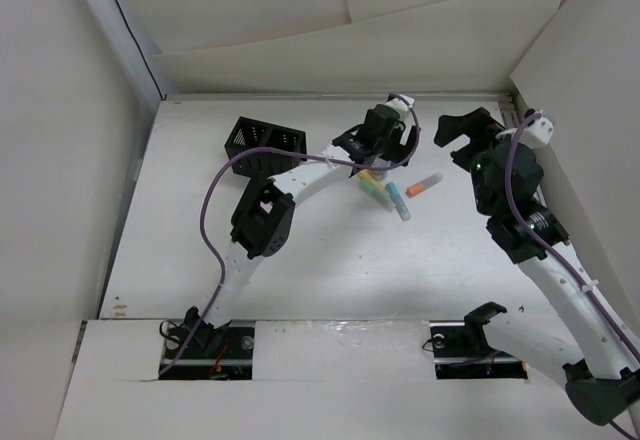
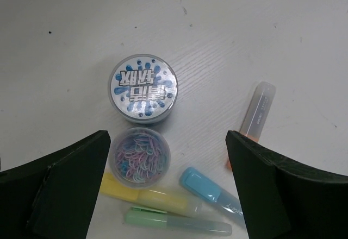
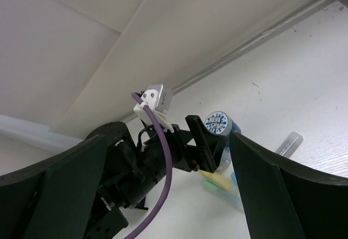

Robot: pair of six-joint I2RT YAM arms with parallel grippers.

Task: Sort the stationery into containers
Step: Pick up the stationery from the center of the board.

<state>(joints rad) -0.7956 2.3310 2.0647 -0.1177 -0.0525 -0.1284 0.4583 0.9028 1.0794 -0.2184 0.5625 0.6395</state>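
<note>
Organizer box (image 1: 262,143) in top view alone

The left arm stretched forward and inward, elbow bent. The left pincer (image 1: 385,152) pointed straight down, black fingers (image 2: 65,190) spread wide. The right arm rose to a bent elbow; the right pincer (image 1: 457,140) hung wide open, empty.

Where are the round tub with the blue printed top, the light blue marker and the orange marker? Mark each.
Round tub (image 2: 143,89): left wrist view, centre of its printed top.
Light blue marker (image 2: 211,193): left wrist view, where cap meets barrel.
Orange marker (image 2: 256,111): left wrist view, its clear cap.
</note>
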